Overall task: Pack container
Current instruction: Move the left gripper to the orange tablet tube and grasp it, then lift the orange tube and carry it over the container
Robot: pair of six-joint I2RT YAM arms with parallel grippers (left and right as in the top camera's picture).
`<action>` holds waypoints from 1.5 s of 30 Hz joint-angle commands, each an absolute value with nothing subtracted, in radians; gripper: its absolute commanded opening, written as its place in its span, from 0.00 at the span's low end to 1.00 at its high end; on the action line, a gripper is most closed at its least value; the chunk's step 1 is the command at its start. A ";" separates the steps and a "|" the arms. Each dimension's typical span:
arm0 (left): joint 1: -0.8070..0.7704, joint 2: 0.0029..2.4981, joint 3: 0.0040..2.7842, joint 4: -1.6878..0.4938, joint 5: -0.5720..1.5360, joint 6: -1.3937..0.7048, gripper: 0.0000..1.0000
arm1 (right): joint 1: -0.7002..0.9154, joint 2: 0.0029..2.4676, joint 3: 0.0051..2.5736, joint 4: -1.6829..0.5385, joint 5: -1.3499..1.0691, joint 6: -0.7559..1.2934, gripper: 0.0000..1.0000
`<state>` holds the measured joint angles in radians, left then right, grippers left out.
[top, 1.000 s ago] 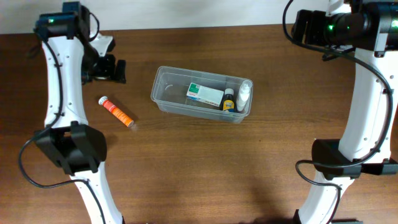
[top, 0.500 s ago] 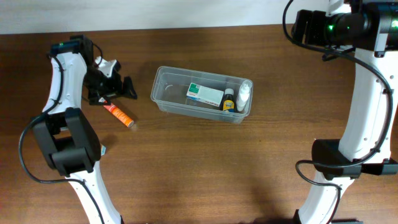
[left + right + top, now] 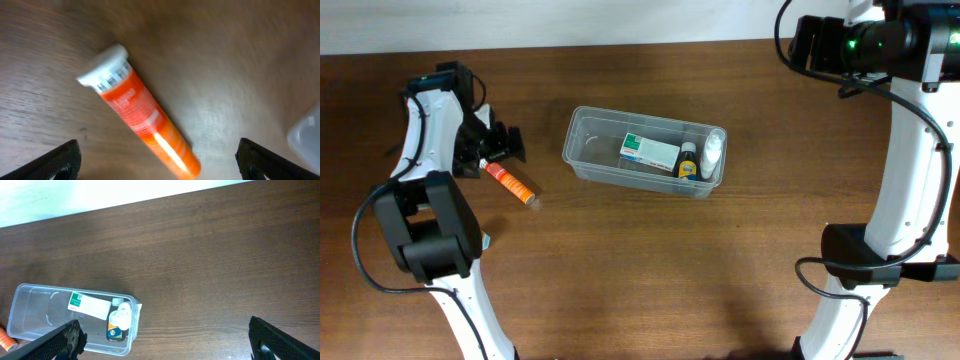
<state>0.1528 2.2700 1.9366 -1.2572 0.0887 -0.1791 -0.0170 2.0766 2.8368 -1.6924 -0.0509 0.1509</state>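
Observation:
The clear plastic container [image 3: 590, 160] sits mid-table and holds a white-and-green box [image 3: 649, 151], a small dark bottle [image 3: 687, 162] and a white bottle [image 3: 713, 151]; it also shows in the right wrist view [image 3: 30, 325]. An orange tube with a white cap [image 3: 510, 182] lies on the table left of the container; the left wrist view shows it close up [image 3: 140, 112]. My left gripper [image 3: 498, 146] [image 3: 159, 165] is open, low over the tube's capped end, fingers either side and not touching. My right gripper [image 3: 167, 342] is open and empty, high above the far right of the table.
The brown wooden table [image 3: 740, 250] runs to a white wall edge at the back [image 3: 620, 20]. The bases of both arms stand at the front left [image 3: 430, 235] and front right [image 3: 865, 255].
My left gripper has come down from beside the arm onto the tube's capped end and shifted slightly toward the front. The tube, the container and the right arm have not moved.

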 commanded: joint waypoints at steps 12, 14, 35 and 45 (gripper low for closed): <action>0.120 2.260 1.752 -1.070 0.112 -0.355 0.75 | -0.014 2.061 2.848 -1.699 -0.057 0.151 0.98; 0.120 2.260 1.752 -1.073 0.109 -0.355 0.57 | -0.014 2.061 2.848 -1.698 -0.057 0.151 0.98; 0.115 2.242 1.968 -1.104 0.033 -0.181 0.08 | -0.014 2.061 2.848 -1.698 -0.057 0.151 0.98; -0.012 2.190 2.309 -1.322 0.033 0.151 0.11 | -0.014 2.061 2.848 -1.698 -0.057 0.151 0.99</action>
<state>0.0570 2.2501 2.2238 -1.2831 0.0322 -0.0380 -0.0170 2.0766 2.8368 -1.6924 -0.0509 0.1497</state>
